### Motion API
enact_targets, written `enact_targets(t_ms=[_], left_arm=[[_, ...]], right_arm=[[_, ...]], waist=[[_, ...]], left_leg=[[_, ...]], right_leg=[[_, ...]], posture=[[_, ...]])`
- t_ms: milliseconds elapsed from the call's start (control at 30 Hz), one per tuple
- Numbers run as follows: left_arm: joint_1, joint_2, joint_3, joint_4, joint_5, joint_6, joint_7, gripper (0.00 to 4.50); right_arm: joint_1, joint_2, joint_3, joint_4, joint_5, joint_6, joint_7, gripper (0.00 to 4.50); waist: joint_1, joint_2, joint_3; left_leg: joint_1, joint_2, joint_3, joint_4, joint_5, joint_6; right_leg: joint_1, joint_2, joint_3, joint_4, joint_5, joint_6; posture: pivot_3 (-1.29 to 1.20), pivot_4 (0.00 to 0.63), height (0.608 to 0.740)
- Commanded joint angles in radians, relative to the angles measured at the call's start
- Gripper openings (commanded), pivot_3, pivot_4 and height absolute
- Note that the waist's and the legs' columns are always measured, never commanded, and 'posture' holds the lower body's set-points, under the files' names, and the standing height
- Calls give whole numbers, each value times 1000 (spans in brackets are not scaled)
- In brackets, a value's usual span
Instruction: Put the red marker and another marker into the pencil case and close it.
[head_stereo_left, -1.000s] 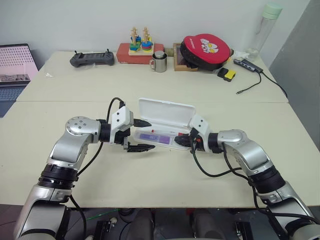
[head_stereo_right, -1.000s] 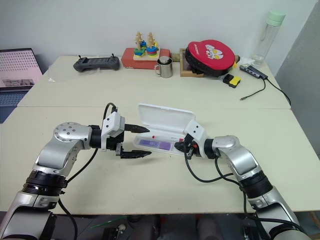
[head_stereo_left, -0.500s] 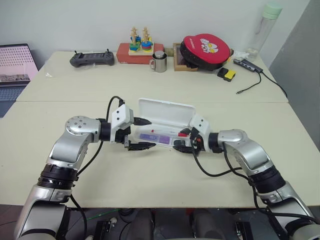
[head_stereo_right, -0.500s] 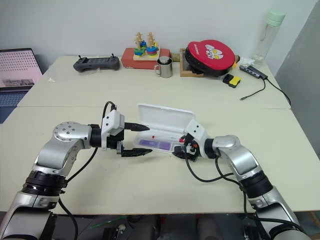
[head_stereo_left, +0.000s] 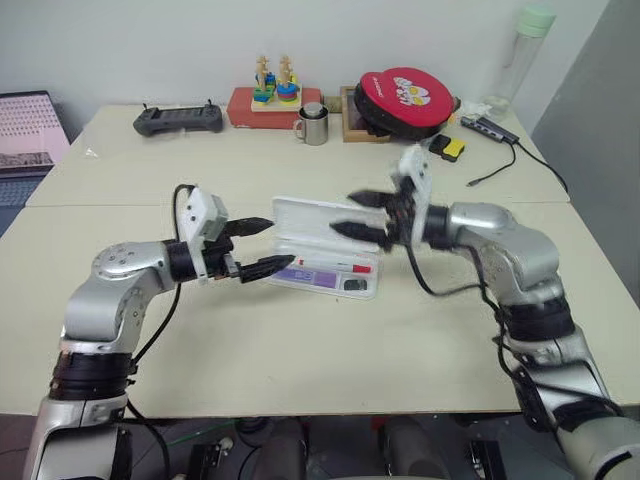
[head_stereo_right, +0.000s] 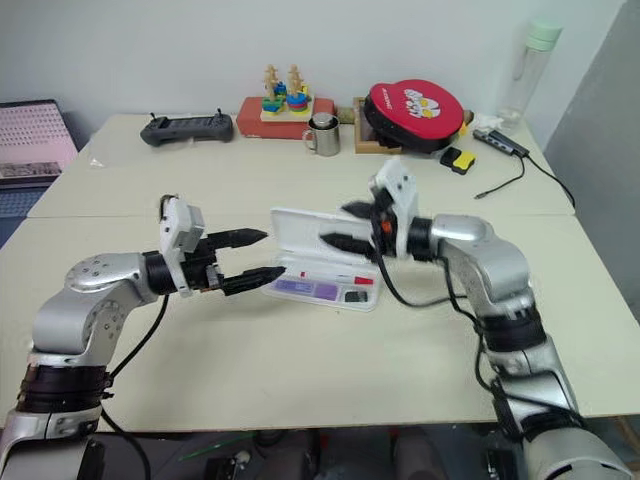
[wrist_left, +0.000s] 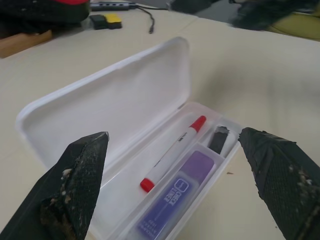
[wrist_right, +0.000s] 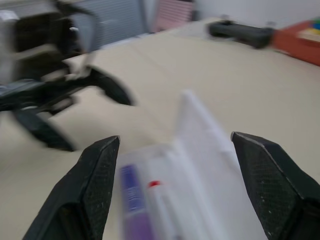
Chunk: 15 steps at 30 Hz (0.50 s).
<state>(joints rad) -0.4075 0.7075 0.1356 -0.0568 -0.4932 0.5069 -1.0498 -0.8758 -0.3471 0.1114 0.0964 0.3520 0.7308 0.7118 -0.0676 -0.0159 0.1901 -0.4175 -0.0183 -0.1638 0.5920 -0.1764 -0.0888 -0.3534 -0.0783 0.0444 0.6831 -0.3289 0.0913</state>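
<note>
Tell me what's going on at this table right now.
A two-armed robot is packing a white pencil case. The red marker and the purple marker already lie inside its tray, and the lid is open. The right hand hovers open above the case, holding nothing. The left hand, also open and empty, sits by the case's left end. Closing the lid is not yet done.

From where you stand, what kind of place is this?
Probably an office or lab workspace. Plain tables are pushed together against a bare wall, a laptop sits at the far left, and a handheld controller and a cable hub lie along the back.
</note>
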Motion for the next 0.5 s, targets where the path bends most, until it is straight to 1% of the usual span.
enact_targets(t_ms=[33, 167, 200, 300, 367, 400, 500], left_arm=[[11, 25, 64, -67, -46, 25, 24, 4500], [29, 37, 75, -77, -54, 31, 22, 4500], [34, 42, 83, -79, -56, 32, 24, 4500], [43, 49, 101, -88, -72, 41, 28, 4500], [47, 52, 102, -93, -76, 41, 27, 4500], [48, 54, 101, -94, -77, 41, 28, 4500], [50, 60, 97, -98, -82, 44, 22, 4500]], right_arm=[[-83, 38, -6, 167, -83, -57, -101, 2705], [-105, 54, -7, 222, -103, -93, -90, 1867], [-104, 54, 5, 225, -111, -92, -80, 1554], [-97, 49, 49, 226, -146, -91, -59, 815], [-79, 42, 70, 185, -134, -72, -9, 215], [-75, 40, 76, 174, -130, -67, 6, 39], [-30, 7, 133, 65, -105, -28, 107, 16]], waist=[[3, 0, 0], [7, 0, 0], [7, 0, 0], [4, 0, 0], [2, 0, 0], [2, 0, 0], [2, 0, 0]], left_leg=[[0, 0, 0, 0, 0, 0], [-2, 0, 0, -1, 0, 0], [-3, 0, 0, -1, 0, 0], [-4, 0, 1, -1, 0, 0], [-4, 0, 1, -2, 0, 0], [-4, 0, 1, -2, 0, 0], [-4, 0, 1, -2, 0, 0]], right_leg=[[0, 0, 0, 0, 0, 0], [-1, 0, 0, -1, 0, -1], [-2, 0, 0, -1, 0, -1], [-3, 0, 0, -1, 0, -1], [-4, 0, 0, -1, 0, -1], [-4, 0, 0, -1, 0, -1], [-3, 0, 0, -1, 0, -1]], posture=[[0, 150, 740], [0, 150, 740], [0, 150, 740], [0, 150, 740], [0, 150, 740], [0, 150, 740], [0, 150, 740]])
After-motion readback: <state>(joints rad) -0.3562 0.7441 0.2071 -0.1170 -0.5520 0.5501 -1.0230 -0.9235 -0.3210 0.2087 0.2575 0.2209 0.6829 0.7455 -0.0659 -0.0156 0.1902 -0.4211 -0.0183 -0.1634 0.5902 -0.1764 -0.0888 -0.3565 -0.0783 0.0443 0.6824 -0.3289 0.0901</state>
